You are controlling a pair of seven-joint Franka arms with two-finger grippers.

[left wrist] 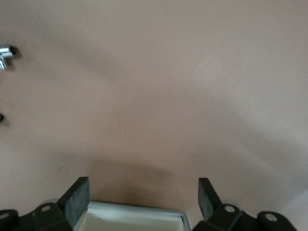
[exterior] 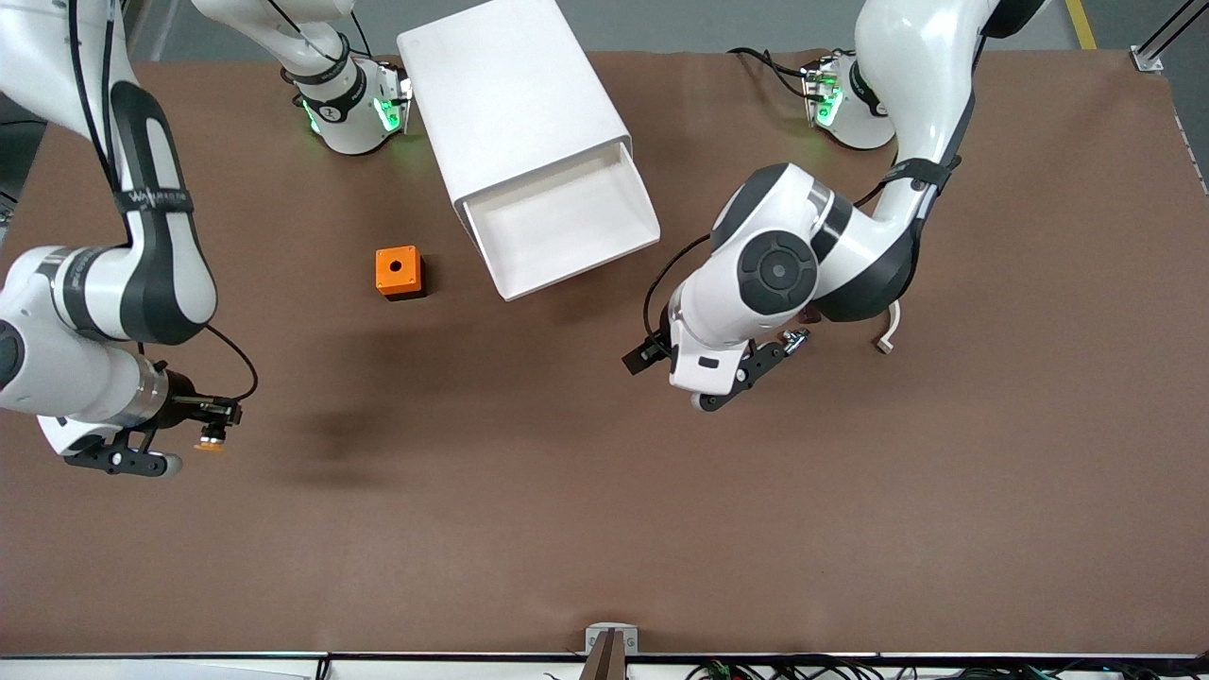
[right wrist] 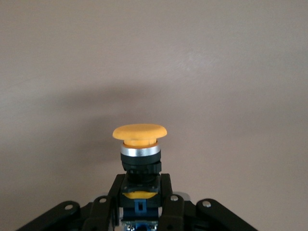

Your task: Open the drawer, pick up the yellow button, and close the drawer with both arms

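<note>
Small orange-capped push-button (right wrist: pixel 139 159) clamped in right gripper (exterior: pixel 210 427) at frame lower left; spread-fingered left gripper (exterior: pixel 789 342) sits nearer the open white plastic drawer (exterior: pixel 567 222), upper centre

A brown table (exterior: pixel 604 529) with a matte surface fills the front view, and both wrist views show bare stretches of it too. Directly on it stands a white boxy cabinet (exterior: pixel 510 94), set at a slant between the two robot bases, with its top drawer (exterior: pixel 567 222) pulled open toward the front camera. Just beside the open drawer, toward the right arm's end of the table, sits a small orange cube box (exterior: pixel 398 271) with a round hole in its upper face; the two do not touch.
</note>
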